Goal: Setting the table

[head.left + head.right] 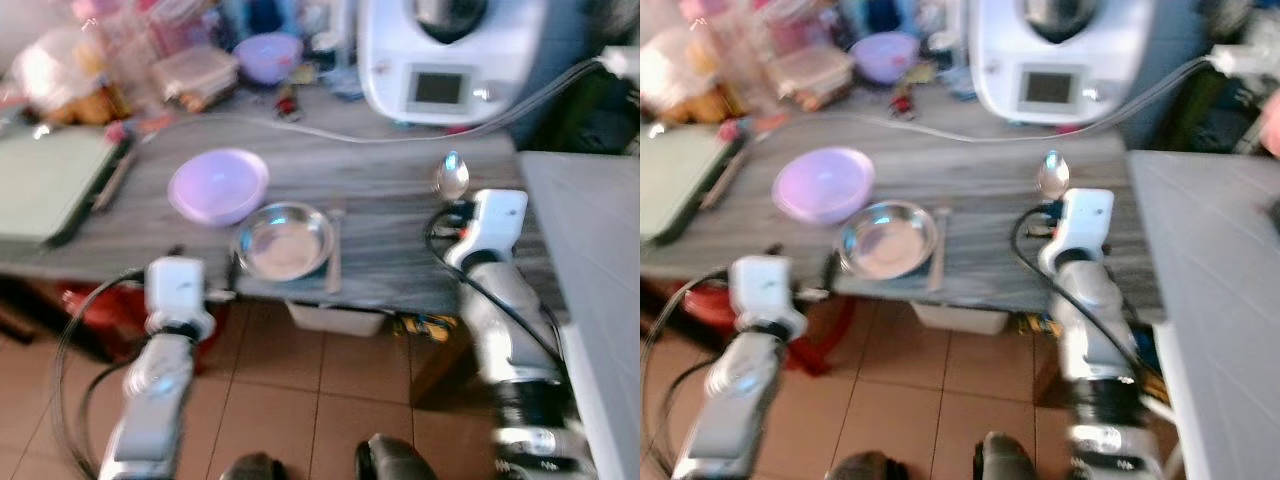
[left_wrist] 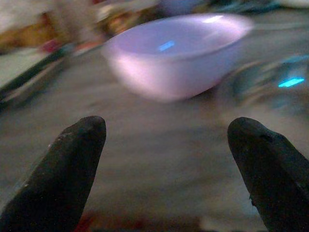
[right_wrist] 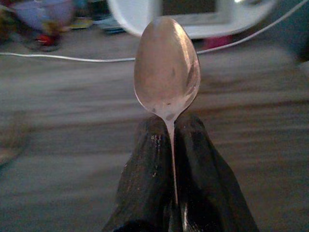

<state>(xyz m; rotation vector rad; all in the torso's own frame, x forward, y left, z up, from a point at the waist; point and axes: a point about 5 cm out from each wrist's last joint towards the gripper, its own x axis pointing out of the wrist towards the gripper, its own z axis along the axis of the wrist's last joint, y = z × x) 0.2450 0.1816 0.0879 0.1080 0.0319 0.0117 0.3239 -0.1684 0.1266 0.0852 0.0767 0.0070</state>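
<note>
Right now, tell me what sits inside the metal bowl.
The metal bowl looks empty: only its shiny base shows, though the picture is blurred. The right tool holds the spoon over the table, not in the bowl.

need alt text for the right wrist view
The right pincer is shut on a metal spoon, bowl end pointing away, above a grey wooden table. A white appliance and a white cable lie blurred behind.

a lilac bowl [image 1: 218, 185] sat on the grey bench [image 1: 390, 255], touching a steel bowl [image 1: 284, 241] nearer the edge. the right arm reached over the bench, a spoon [image 1: 451, 176] held roughly level above it. a white appliance [image 1: 445, 60] stood behind.
</note>
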